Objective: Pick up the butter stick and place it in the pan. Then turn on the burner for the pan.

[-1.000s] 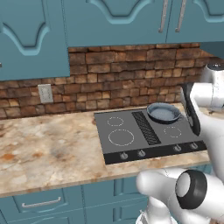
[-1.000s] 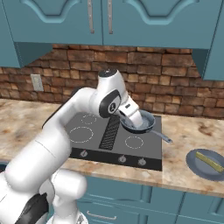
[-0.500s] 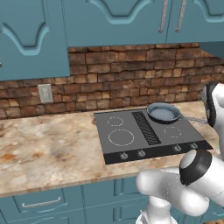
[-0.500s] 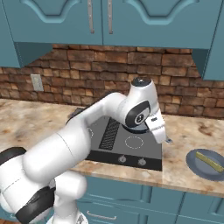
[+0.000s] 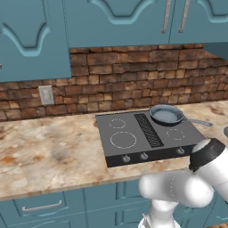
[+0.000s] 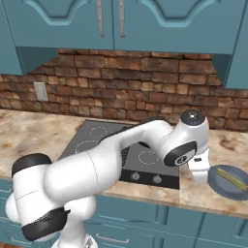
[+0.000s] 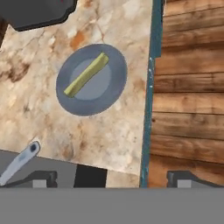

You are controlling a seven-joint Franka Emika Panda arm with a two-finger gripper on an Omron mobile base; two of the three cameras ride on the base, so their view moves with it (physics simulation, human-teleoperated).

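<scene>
I found the gripper (image 7: 111,177) released, jaws wide, to the left of the butter (image 7: 86,75) lying on its plate (image 7: 113,94).

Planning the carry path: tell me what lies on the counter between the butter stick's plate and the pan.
In the hand view, bare marbled counter separates the grey plate holding the butter stick from the pan handle's tip on the cooktop. Nothing lies between.

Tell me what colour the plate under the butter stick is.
Grey-blue. The plate, holding the pale yellow butter stick, shows best in the hand view.
</scene>
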